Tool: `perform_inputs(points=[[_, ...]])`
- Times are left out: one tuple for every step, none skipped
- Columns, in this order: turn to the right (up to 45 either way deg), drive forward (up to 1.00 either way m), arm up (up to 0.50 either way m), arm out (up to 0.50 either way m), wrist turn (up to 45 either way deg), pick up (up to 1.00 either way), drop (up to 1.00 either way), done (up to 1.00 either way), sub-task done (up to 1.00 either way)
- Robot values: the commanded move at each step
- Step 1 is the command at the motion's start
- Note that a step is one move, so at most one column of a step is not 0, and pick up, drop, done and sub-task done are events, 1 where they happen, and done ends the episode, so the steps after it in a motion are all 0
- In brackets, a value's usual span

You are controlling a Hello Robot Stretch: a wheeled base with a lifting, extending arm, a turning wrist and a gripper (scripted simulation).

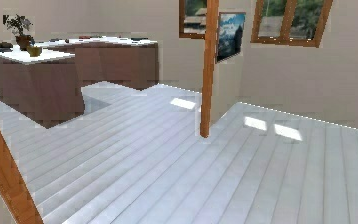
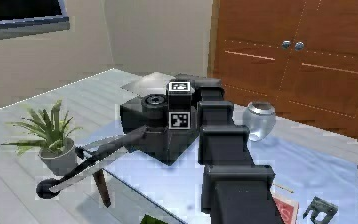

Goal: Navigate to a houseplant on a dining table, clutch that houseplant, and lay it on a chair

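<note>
Gripper near the houseplant beyond the table's edge, perhaps touching.

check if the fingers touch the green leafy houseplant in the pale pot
Cannot tell: in the arm side view the dark fingers overlap the green leafy houseplant's pale pot; depth unclear.

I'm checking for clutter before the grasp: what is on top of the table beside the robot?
On the table are a clear glass vessel and a flat red item. The arm covers the tabletop's middle.
</note>
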Motion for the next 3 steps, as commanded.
perform_inputs(points=[[0.0,0.00,0.00,0.00,45.0,0.00,0.00,0.00,0.00],[0.0,0.00,0.00,0.00,24.0,0.00,0.00,0.00,0.00],[0.0,0.00,-0.46,0.00,0.0,0.00,0.00,0.00,0.00]])
